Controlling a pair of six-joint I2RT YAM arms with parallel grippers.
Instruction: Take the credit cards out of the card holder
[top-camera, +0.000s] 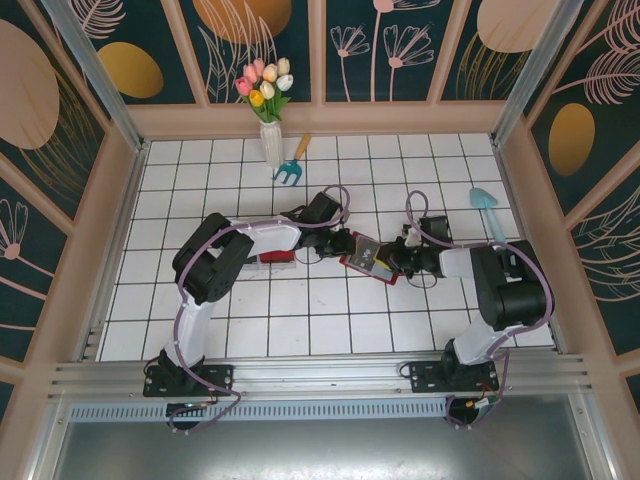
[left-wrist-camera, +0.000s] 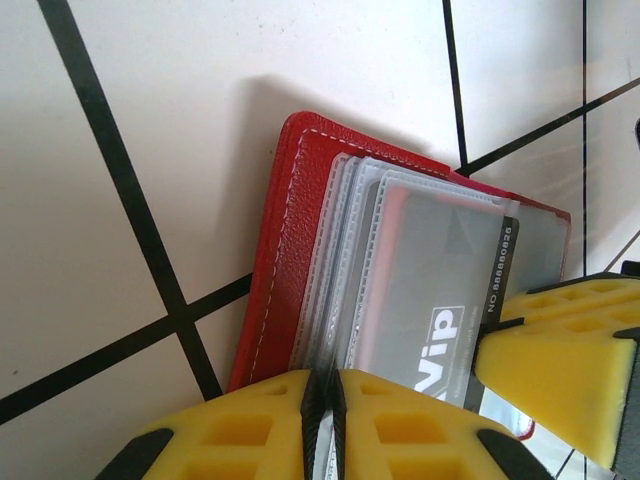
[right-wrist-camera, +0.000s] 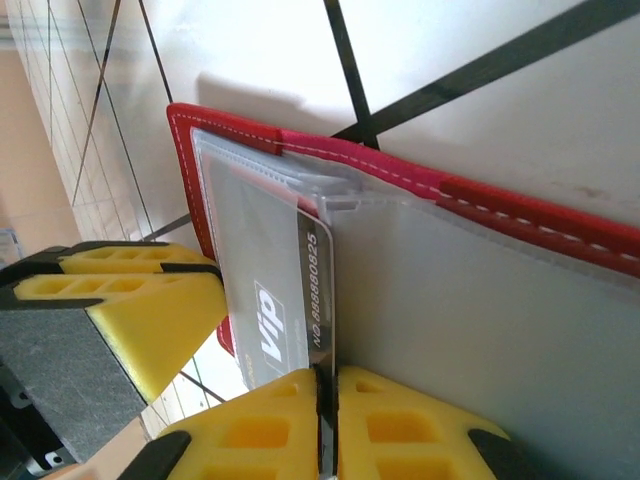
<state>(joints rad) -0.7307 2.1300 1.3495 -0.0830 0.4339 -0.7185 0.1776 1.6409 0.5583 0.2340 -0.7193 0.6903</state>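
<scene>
The red card holder (top-camera: 362, 258) lies open on the white tiles between my two grippers. Its red cover (left-wrist-camera: 288, 250) carries several clear plastic sleeves (left-wrist-camera: 345, 270). My left gripper (left-wrist-camera: 325, 388) is shut on the sleeves' near edge. A grey credit card (left-wrist-camera: 432, 300) marked VIP sits partly in a sleeve, its dark numbered edge (right-wrist-camera: 318, 290) sticking out. My right gripper (right-wrist-camera: 327, 385) is shut on that card edge, above the red cover (right-wrist-camera: 500, 200). In the top view, the left gripper (top-camera: 345, 243) and right gripper (top-camera: 392, 263) meet at the holder.
A white vase of tulips (top-camera: 270, 135) stands at the back wall, with a blue hand rake (top-camera: 291, 165) beside it. A light-blue trowel (top-camera: 488, 208) lies at the right. A red-and-white object (top-camera: 277, 258) sits under my left arm.
</scene>
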